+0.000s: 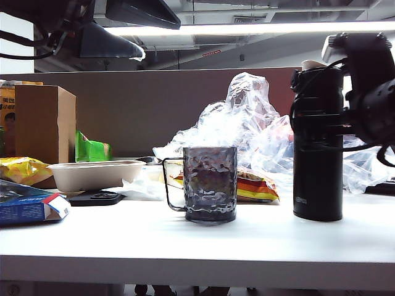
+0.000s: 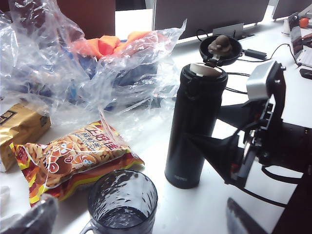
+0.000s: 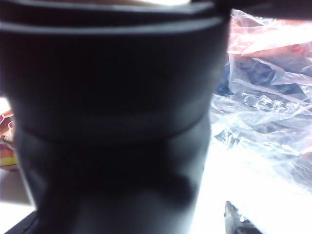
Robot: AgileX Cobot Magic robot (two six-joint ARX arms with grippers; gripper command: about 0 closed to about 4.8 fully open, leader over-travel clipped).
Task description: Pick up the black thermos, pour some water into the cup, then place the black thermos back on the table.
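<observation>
Exterior view, near to far: white table (image 1: 197,243) with thick front edge; blue carton (image 1: 28,206) at 9 o'clock near the edge; the cup (image 1: 210,183) stands upright at centre, handle toward 9 o'clock; the black thermos (image 1: 318,145) stands upright on the table at 3 o'clock of the cup, apart from it, lid flipped open. Right gripper (image 2: 219,134) comes in from 3 o'clock, fingers spread wide on either side of the thermos body, not visibly pinching it; the right wrist view is filled by the dark flask wall. Left gripper (image 2: 131,229) hovers high above the table, up and to the left of the cup, only two blurred fingertips in frame, set well apart, holding nothing. Behind the cup: snack bag (image 1: 256,188), beige bowl (image 1: 95,174) and phone (image 1: 95,198) toward 9 o'clock. Farther back: crumpled clear plastic (image 1: 247,123), cardboard box (image 1: 43,123), green pack (image 1: 91,150).
</observation>
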